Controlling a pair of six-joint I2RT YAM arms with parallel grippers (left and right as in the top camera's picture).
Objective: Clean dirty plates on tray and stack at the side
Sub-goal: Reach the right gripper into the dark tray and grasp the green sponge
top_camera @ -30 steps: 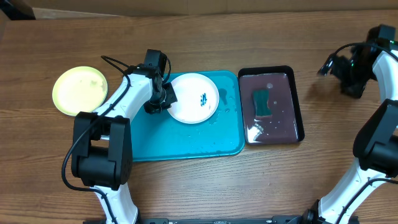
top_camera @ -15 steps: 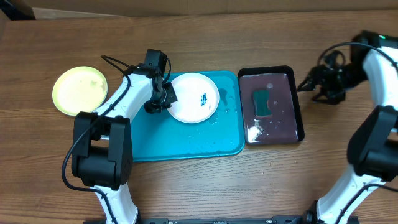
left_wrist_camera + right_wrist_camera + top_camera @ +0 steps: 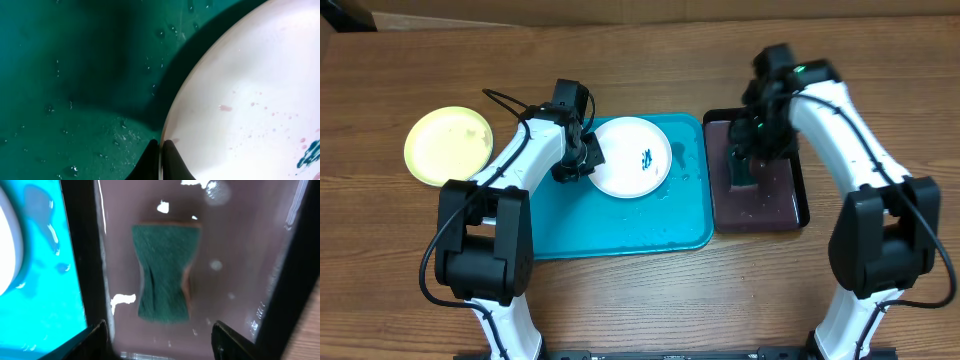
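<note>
Hovering over the black tray (image 3: 801,205), the right gripper (image 3: 162,339) holds its jaws apart with nothing between them. In the right wrist view the sponge (image 3: 165,272) lies at 12 o'clock from the jaws, a little ahead of the fingers (image 3: 97,337). Its long axis runs 12 to 6, in line with the approach, so the jaws face its two long sides. The gap between the jaws is wider than the sponge's short side. The right arm is the nearer arm to the sponge. It is judged that a straight descent with a slight advance toward 12 o'clock places the sponge between the jaws.

The sponge is dark teal and waisted at mid-length, and it lies flat in shallow dark liquid.

The left gripper (image 3: 161,156) is clamped on the rim of the plate (image 3: 630,160) at the plate's 9 o'clock edge. The plate is white and sits on the tray (image 3: 620,235) toward the tray's 12 o'clock edge. A teal smear (image 3: 647,158) marks it just to the 3 o'clock side of centre, with fine specks around it. Water drops lie on the tray beside it.

The yellow-green plate (image 3: 448,145) rests on the table (image 3: 380,280) at 9 o'clock from the tray, apart from it. The black tray sits just beside the tray at 3 o'clock.
</note>
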